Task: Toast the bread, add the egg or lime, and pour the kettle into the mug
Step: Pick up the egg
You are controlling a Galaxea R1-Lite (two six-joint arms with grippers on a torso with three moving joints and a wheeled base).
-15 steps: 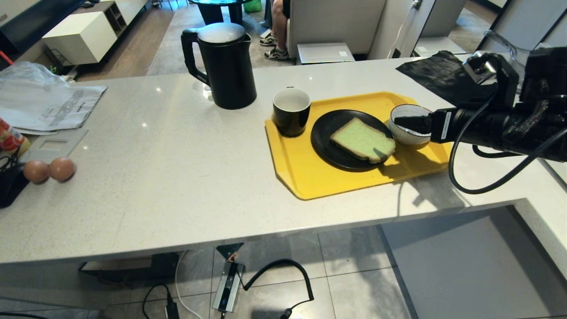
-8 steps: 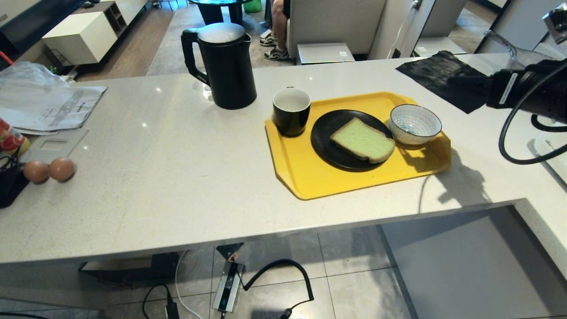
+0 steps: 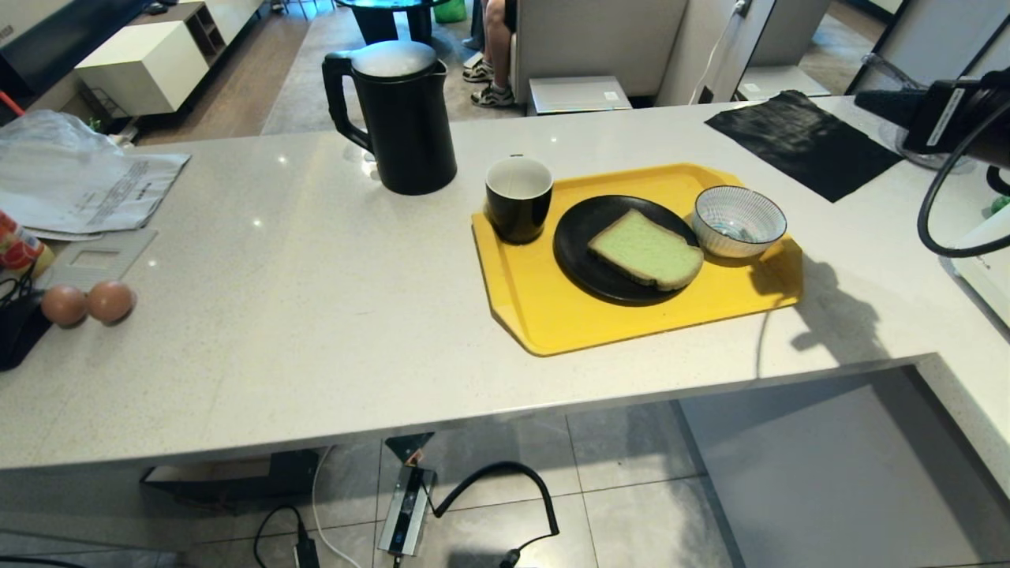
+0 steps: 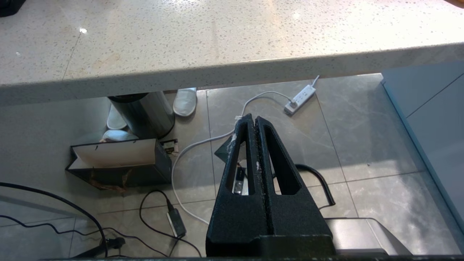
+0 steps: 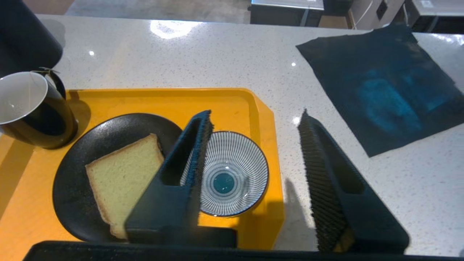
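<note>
1. right gripper (image 5: 253, 181) is hovering empty, jaws apart, right of the tray (image 3: 552, 323).
2. bread (image 3: 647, 254) is lying on the plate (image 3: 576, 252); the striped bowl (image 3: 739, 221) is sitting empty.
3. judgement: fetching the egg next, gripping gently.
4. left gripper (image 4: 256, 145) is held closed in front of the counter's edge.

The right hand (image 3: 872, 101) is mostly cut off by the head view's right edge. The kettle (image 5: 25, 38) is clipped at the wrist view's corner, and the bread (image 5: 123, 177) is partly covered by a finger (image 5: 181, 174).
</note>
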